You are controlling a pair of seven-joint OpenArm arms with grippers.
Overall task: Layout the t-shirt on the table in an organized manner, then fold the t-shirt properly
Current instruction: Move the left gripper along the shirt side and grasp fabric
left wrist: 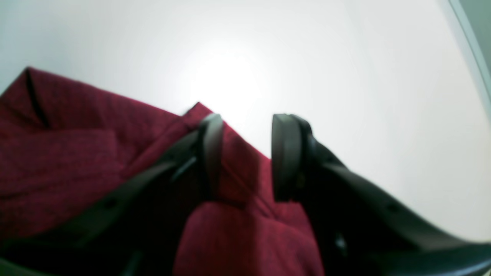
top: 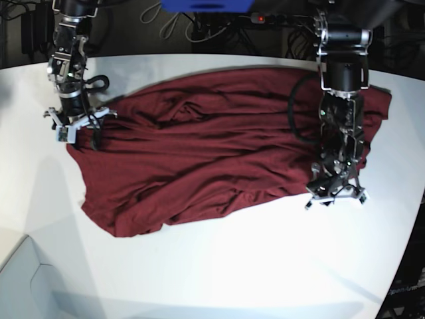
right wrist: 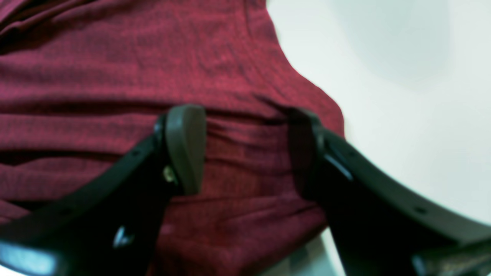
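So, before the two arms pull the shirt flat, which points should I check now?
1. Dark maroon wrinkly fabric t-shirt lies wholly on the glossy white table: ok.
2. Shirt is spread flat: not ok, many folds.
3. Left gripper has cloth between its jaws: ok; a firm pinch: cannot tell.
4. Right gripper jaws stand apart over the cloth: ok.
5. Both grippers sit at opposite shirt edges: ok.

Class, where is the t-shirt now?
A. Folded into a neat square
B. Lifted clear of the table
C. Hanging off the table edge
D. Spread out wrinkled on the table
D: the t-shirt lies spread and creased across the table, unfolded.
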